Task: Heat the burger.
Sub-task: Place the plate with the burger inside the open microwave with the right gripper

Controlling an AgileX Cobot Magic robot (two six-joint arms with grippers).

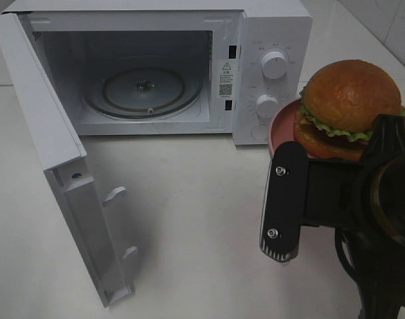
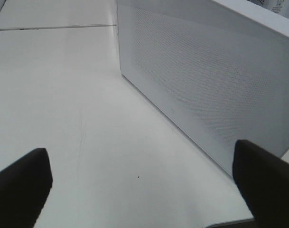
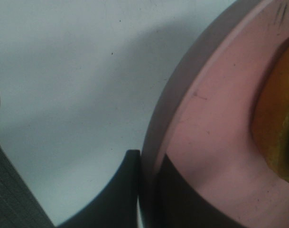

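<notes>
The burger (image 1: 352, 100), with a glossy brown bun, a green lettuce frill and a dark patty, sits on a pink plate (image 1: 282, 126) at the right, beside the microwave's control panel. My right gripper (image 1: 386, 136) holds the plate by its near rim. In the right wrist view the gripper (image 3: 146, 161) is shut on the plate's edge (image 3: 210, 123), with the burger's bun (image 3: 277, 123) just beyond. The plate seems raised off the table and casts a shadow on it. My left gripper (image 2: 142, 185) is open with nothing between its fingers, low over the table beside a white perforated microwave panel (image 2: 206, 80).
The white microwave (image 1: 269, 40) stands at the back with its door (image 1: 49, 133) swung wide to the left. Its glass turntable (image 1: 145, 90) is bare. Two knobs (image 1: 274, 64) sit on its right panel. White table (image 1: 189, 219) lies in front.
</notes>
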